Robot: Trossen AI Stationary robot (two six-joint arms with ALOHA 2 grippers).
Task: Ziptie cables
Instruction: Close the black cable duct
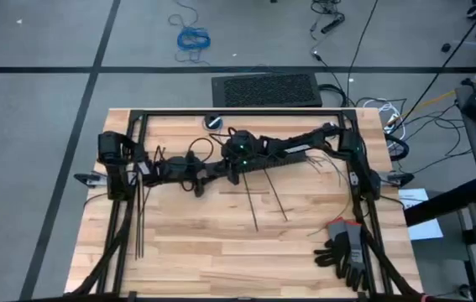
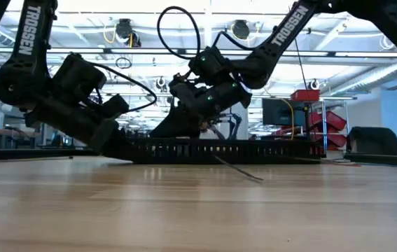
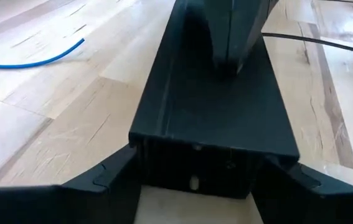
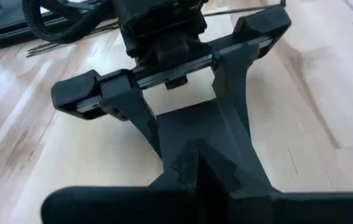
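We grip the long black slotted plastic bar (image 3: 213,124) with the left gripper (image 3: 195,180); the right gripper (image 4: 195,158), fingers together, presses it. Next, cables must be fetched.

Table (image 1: 187,252): pale wood, striped plank grain. On it, the slotted bar (image 3: 220,112), both arms and the zipties (image 1: 139,218) are black. Gloves (image 1: 347,247) at the table's right edge: grey with black. A blue wire (image 3: 33,59) lies beside the bar.

Pale wood surface (image 1: 196,252) carried a black slotted bar (image 1: 258,164), loose zipties (image 1: 139,220), thin cables (image 1: 330,164) and grey-black gloves (image 1: 347,247).
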